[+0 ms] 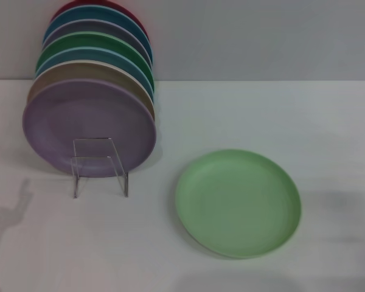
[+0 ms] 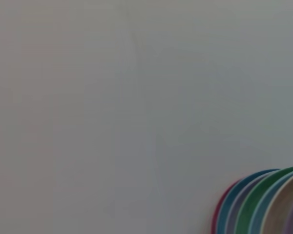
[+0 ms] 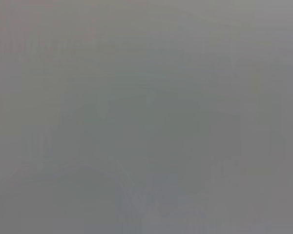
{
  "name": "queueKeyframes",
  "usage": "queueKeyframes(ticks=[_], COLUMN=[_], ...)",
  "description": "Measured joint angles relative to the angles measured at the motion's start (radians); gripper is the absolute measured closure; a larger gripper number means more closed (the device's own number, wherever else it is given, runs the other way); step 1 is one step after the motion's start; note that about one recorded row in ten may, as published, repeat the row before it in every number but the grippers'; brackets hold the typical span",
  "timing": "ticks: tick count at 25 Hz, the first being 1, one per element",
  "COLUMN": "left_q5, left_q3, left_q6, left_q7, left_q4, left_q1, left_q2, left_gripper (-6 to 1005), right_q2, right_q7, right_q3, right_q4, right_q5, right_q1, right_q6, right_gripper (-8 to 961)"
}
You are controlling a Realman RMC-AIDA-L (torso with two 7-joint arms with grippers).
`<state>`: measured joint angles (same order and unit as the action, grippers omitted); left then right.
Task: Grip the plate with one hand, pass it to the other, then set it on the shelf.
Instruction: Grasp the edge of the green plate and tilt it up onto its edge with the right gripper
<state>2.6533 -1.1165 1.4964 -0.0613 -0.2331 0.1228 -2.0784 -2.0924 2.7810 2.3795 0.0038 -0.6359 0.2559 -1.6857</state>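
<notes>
The pale mint-green plate (image 1: 238, 203) lies flat on the white table, right of centre in the head view. The metal wire shelf (image 1: 100, 165) stands at the left, its low U-shaped front bracket facing me, with several coloured plates standing upright in it. The frontmost of those is the lilac plate (image 1: 88, 126). Neither gripper shows in any view. The left wrist view shows only the grey wall and the top edges of the stacked plates (image 2: 263, 204). The right wrist view shows only blank grey.
The upright stack (image 1: 97, 61) behind the lilac plate holds tan, blue, darker green, grey-purple, teal and red plates. The white table (image 1: 261, 115) meets a grey wall at the back. A faint arm shadow falls on the table at the lower left.
</notes>
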Motion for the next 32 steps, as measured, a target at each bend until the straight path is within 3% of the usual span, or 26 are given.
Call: queueKeyframes(ticks=[7,12,16,21,24,26,29,32], left_q5=[-0.001,-0.004,-0.004,-0.005,-0.005,-0.006,-0.006,-0.006], left_q3=[0.001,0.0,0.0,0.0,-0.001,-0.001,-0.002,-0.002], left_q6=[0.003,-0.004,-0.006,-0.022,-0.036,-0.039,-0.042,-0.042], left_q7=[0.002,0.002,0.002,0.0,0.001,0.002,0.002,0.002], left_q4=[-0.001,-0.001,-0.002,-0.002,-0.001,-0.001,-0.001,-0.001], left_q1=[0.0,0.011,0.027,0.044,0.054,0.06,0.071,0.079], left_q2=[0.0,0.002,0.001,0.0,0.0,0.0,0.0,0.0], left_gripper=[190,190,189,189,189,189,189,189], right_q2=[0.0,0.01,0.007,0.015,0.018,0.018,0.022,0.023], right_q7=[-0.098,-0.299,-0.541,-0.935,-1.272,-1.54,-2.007,-2.304], right_q3=[-0.005,-0.043,-0.151,-0.431,-0.538,-0.573,-0.579,-0.523], right_q4=[0.011,0.136,0.43,0.912,1.227,1.414,1.659,1.756], right_q5=[0.004,-0.038,-0.139,-0.301,-0.553,-0.803,-1.251,-1.538], right_q1=[0.007,0.036,0.033,-0.058,-0.142,-0.184,-0.189,-0.137], right_q6=[-0.011,0.077,0.326,0.758,0.928,0.961,0.867,0.637], right_gripper=[135,136,136,137,138,139,141,142])
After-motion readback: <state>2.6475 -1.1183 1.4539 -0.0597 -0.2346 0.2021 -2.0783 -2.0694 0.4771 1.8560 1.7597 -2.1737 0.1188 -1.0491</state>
